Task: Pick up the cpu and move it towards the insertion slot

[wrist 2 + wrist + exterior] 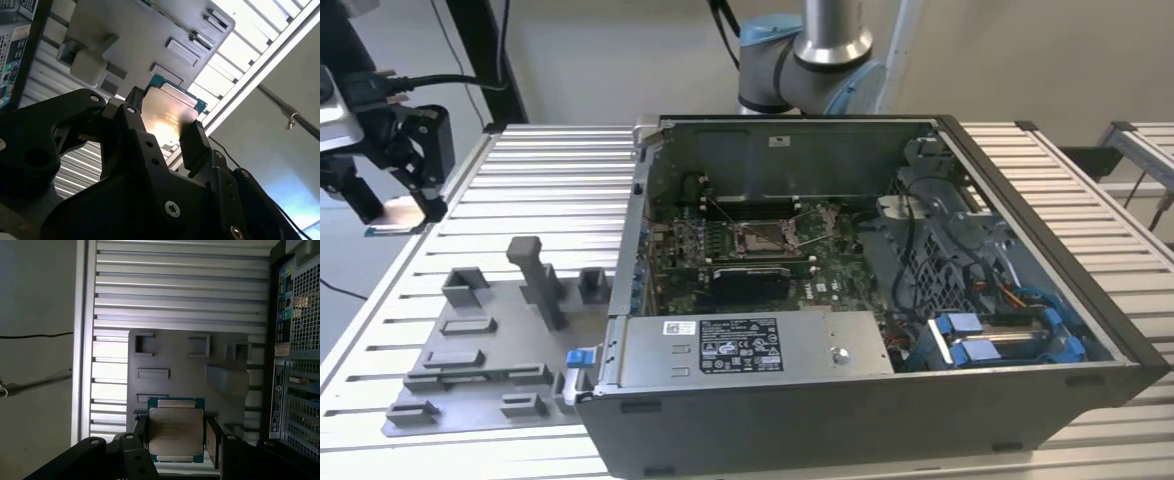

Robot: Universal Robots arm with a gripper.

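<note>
The cpu (176, 434) is held flat, clamped at two opposite edges between the fingers of the gripper (400, 205), and the slot (767, 236) is seen well apart toward the exterior view's right, inside the open case (881, 400).

The gripper (176, 437) is closed on the cpu (176, 430), with one black finger (140, 434) pressing on each of two opposite edges. In the exterior view it hangs at the exterior view's far left, fingers pointing down, well apart from the arm's grey base joint (803, 62) at the back.
</note>
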